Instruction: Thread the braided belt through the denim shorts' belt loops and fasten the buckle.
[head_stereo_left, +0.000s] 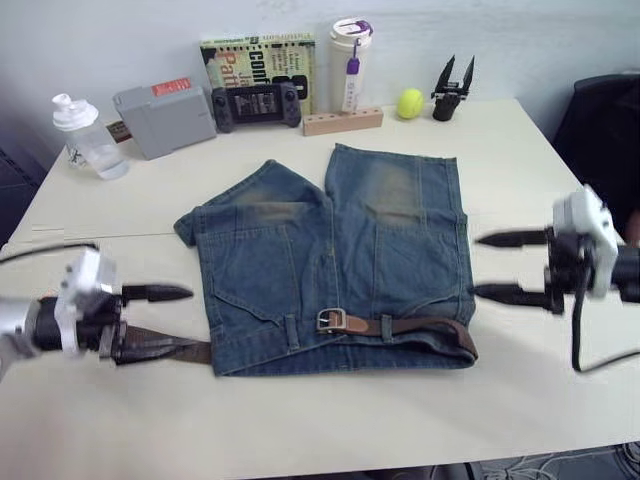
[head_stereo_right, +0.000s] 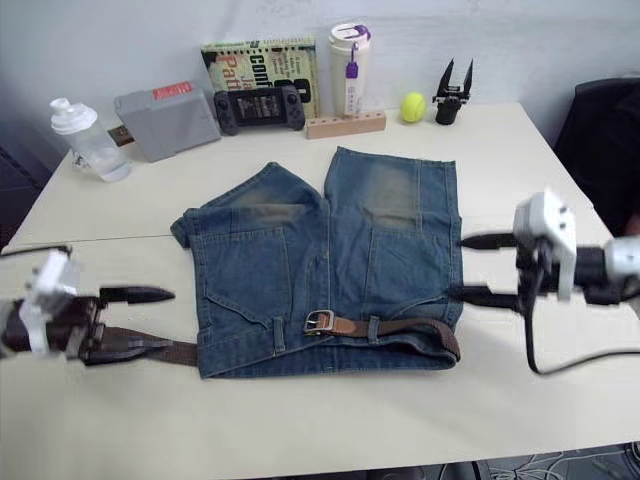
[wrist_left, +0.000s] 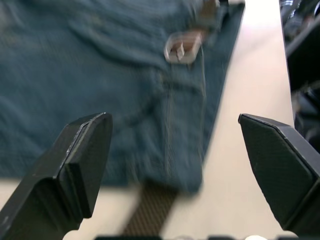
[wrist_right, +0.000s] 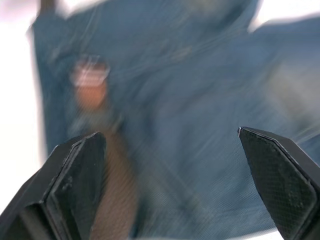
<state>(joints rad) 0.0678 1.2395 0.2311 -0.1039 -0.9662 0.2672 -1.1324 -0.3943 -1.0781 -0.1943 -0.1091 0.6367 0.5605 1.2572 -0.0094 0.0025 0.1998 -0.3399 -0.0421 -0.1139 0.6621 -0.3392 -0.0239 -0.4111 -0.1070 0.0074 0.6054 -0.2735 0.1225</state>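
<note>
Left gripper (head_stereo_left: 155, 322) is at the shorts' left edge, fingers spread wide, straddling the belt's dark tip end (head_stereo_left: 165, 349) without closing on it; lower finger is well above the strap. Right gripper (head_stereo_left: 497, 266) is just off the shorts' right edge, also spread, holding nothing. Both are moving fast at opposite ends of the waistband, likely so each can work its own end of the belt.

Belt (head_stereo_left: 420, 326) runs along the waistband, which faces the robot. Buckle (head_stereo_left: 331, 320) lies near waistband centre, w/ the strap going right through at least one loop (head_stereo_left: 386, 327), then curving round the right hip corner. Tip end exits from under the left edge onto the table (head_stereo_left: 300, 430). Judgement: belt seems to pass beneath the shorts (head_stereo_left: 330, 260) and come out left, so threading is largely done and fastening remains; front-left loop (head_stereo_left: 291, 331) looks unthreaded.

Next move prob. calls for the left gripper to pinch the tip and draw it toward the buckle. Risk: pulling drags the whole garment, so the right gripper may need to pin the cloth.

Shorts lie flat, legs pointing away. Beyond them, at the far edge: bottle (head_stereo_left: 85, 135), grey box (head_stereo_left: 165, 118), game controller (head_stereo_left: 255, 105), book (head_stereo_left: 258, 65), wood block (head_stereo_left: 343, 121), tumbler (head_stereo_left: 350, 65), tennis ball (head_stereo_left: 410, 103), spare gripper (head_stereo_left: 452, 90).
</note>
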